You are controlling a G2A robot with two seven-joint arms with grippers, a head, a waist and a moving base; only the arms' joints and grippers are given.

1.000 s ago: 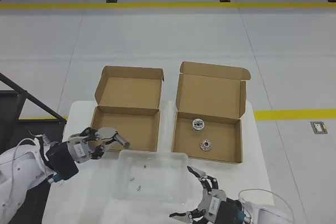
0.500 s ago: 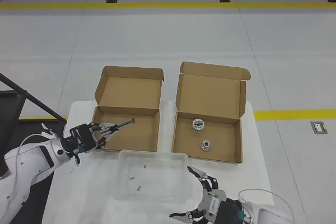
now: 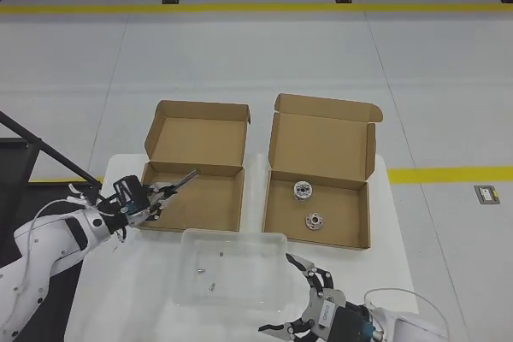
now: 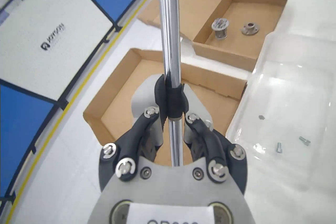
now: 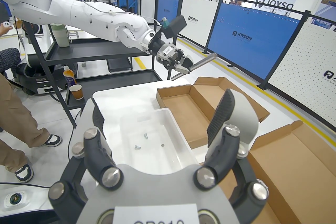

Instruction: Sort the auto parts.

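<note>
My left gripper (image 3: pixel 158 193) (image 4: pixel 170 96) (image 5: pixel 185 66) is shut on a polished steel rod (image 3: pixel 181 182) (image 4: pixel 170 25) (image 5: pixel 202 62), held in the air over the left cardboard box (image 3: pixel 197 198) (image 4: pixel 126 104), which has nothing in it. The right cardboard box (image 3: pixel 342 224) (image 4: pixel 262 15) holds two round metal hubs (image 3: pixel 302 188) (image 3: pixel 314 222) (image 4: pixel 221 28) (image 4: pixel 250 28). A clear plastic tray (image 3: pixel 269 244) (image 4: pixel 302 93) (image 5: pixel 178 135) holds a few small screws (image 3: pixel 210 286) (image 4: pixel 278 147) (image 5: pixel 137 147). My right gripper (image 3: pixel 306 299) (image 5: pixel 160 120) hangs open over the tray's near right corner.
Both boxes have their lids folded back toward the far table edge. A black shelf cart (image 5: pixel 86 51) with a cup and a bottle stands off the table's left side. A person's legs (image 5: pixel 15 114) are near that cart.
My left arm has lowered and swung the rod from beside the tray's far left corner out over the left box. The right arm has kept still.
</note>
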